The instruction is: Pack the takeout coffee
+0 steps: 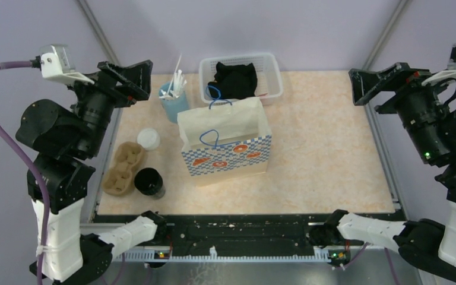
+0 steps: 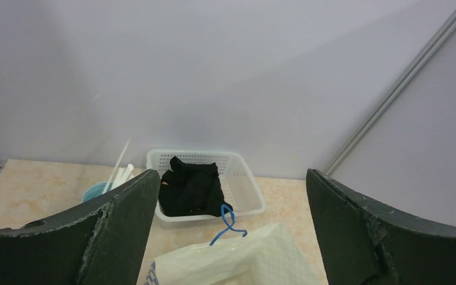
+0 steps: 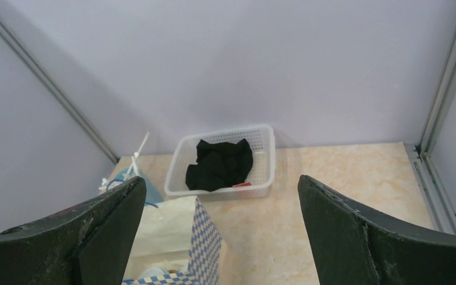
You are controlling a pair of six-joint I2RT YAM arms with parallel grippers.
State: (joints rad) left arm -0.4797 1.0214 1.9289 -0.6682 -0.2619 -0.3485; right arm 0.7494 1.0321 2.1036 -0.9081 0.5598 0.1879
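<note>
Both arms up high, no cup seated yet. Left tool [image 1: 132, 80], upper left of the top view: jaws spread wide, empty. Right tool [image 1: 373, 86], upper right: same, wide apart, nothing held. Wrist views agree, only air between the fingers.

Task items sit left of centre. Brown carrier [image 1: 123, 168] lies flat on the bench [image 1: 332, 148], wells empty. Pale cup [image 1: 148, 139] stands just beyond its far end, not in it. Dark cup [image 1: 148, 181] stands just right of the carrier's near end. It looks all black to me, so I'd leave it.

My read of step one: left arm takes the pale cup.
- Come straight down and pinch the wall below the rim.
- Squeeze lightly, paper will likely buckle.
- Keep it upright and seat it fully in a well before release.
- Mind the blue holder [image 1: 174, 105] close behind.

Count:
- 1 carrier (2 wells), 1 pale cup, 1 dark cup
- 1 chequered paper bag [image 1: 225, 155], centre, standing open; contents can't tell
- 1 white basket [image 1: 270, 94], top centre, holding 1 black cloth [image 1: 236, 80]
- 1 blue holder; straws [image 1: 177, 80] too bunched to count
</note>
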